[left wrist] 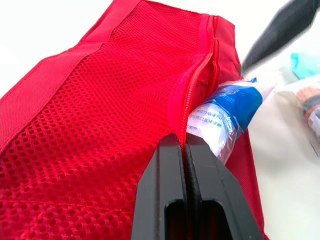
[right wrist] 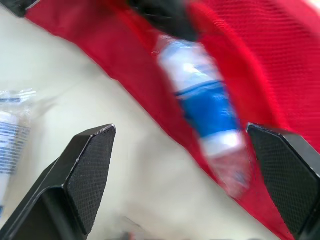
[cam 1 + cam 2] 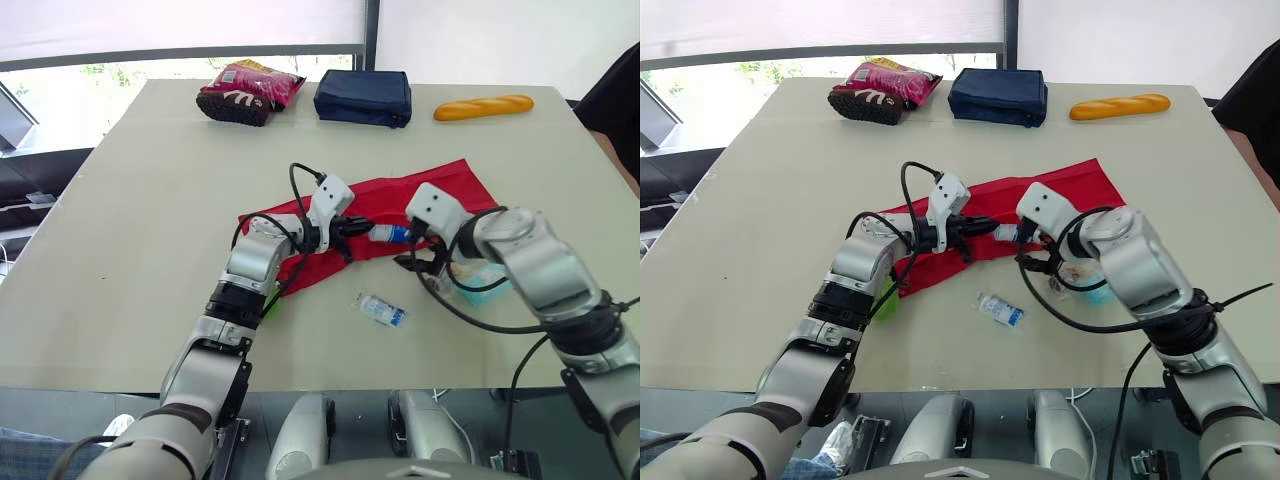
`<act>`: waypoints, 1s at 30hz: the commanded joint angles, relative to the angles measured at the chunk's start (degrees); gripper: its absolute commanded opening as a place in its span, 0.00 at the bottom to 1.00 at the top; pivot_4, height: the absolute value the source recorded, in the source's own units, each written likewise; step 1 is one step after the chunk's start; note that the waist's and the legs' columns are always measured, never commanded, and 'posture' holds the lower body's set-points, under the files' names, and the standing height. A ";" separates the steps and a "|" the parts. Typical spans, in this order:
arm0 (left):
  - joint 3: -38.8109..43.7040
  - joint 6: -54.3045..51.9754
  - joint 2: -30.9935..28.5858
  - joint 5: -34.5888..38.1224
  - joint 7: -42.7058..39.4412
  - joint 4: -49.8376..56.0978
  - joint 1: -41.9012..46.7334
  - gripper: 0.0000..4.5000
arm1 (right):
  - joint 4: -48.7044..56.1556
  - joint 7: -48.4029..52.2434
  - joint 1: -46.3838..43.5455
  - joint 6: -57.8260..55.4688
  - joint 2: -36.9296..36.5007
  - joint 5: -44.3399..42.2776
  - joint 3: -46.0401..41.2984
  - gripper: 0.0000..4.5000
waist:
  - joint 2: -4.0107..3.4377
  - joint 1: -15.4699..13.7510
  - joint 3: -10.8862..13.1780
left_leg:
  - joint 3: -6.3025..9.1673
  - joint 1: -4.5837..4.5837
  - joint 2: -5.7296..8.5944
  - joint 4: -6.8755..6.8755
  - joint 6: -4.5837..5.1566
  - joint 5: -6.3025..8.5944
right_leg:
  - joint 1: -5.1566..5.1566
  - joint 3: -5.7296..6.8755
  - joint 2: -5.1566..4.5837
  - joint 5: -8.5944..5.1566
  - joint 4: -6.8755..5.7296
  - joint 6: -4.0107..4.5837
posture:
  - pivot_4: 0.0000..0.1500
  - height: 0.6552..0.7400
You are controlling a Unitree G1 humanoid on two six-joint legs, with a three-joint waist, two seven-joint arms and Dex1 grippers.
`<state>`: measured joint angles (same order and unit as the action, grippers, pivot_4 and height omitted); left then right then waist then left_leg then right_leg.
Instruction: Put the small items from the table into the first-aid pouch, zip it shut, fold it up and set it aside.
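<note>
Red mesh-fronted fabric pouch (image 3: 450, 188) lies limp at mid-table (image 3: 150, 200), our left pincer (image 1: 181, 142) pinching its zipper lip, the firmest hold we judge, our right pincer (image 2: 181, 130) spread around a slippery blue-and-white packet (image 1: 220, 115).

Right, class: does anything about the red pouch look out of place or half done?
A blue-and-white packet sticks halfway out of the zip opening of the red pouch, not fully inside. The left jaws are shut on the opening's edge; the right jaws stand open beside the packet. Another packet lies loose on the table.
</note>
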<state>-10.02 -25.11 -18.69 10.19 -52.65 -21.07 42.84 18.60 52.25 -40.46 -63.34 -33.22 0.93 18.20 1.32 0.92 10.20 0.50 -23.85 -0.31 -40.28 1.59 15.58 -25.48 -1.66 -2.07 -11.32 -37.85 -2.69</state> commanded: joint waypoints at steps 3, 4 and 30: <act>-0.49 4.73 -0.83 -0.51 -4.15 -2.34 2.77 0.00 | -4.40 2.18 0.81 8.34 -3.71 -4.60 -5.14 0.81 | 0.00 -0.02 0.00 | -0.04 0.00 0.00 0.00 0.00 0.00 | 0.00 0.00 0.00 0.00 -0.01 0.00 | 1.00 0.65; -0.47 5.30 -0.86 -0.55 -4.77 -2.87 2.98 0.00 | -5.10 2.79 1.09 9.90 -4.59 -5.11 -5.10 0.70 | 0.00 -0.03 0.00 | -0.04 0.00 0.00 0.00 0.00 0.00 | 0.00 0.00 0.00 0.00 -0.01 0.00 | 1.00 0.65; -0.68 9.14 -0.92 -1.54 -8.94 -6.31 3.91 0.00 | -19.89 8.48 1.80 33.22 -0.38 -4.93 0.60 0.02 | 0.00 -0.04 0.01 | -0.07 -0.01 -0.02 0.00 0.00 0.00 | -0.01 -0.03 0.03 0.00 -0.02 -0.01 | 1.00 0.65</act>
<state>-11.26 -16.06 -19.60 8.11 -61.23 -29.82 46.72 -2.68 60.99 -37.65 -29.96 -33.88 -3.13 19.60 1.32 0.88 10.21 0.43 -23.85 -0.34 -40.29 1.60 15.57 -25.49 -1.70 -2.03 -11.32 -37.88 -2.70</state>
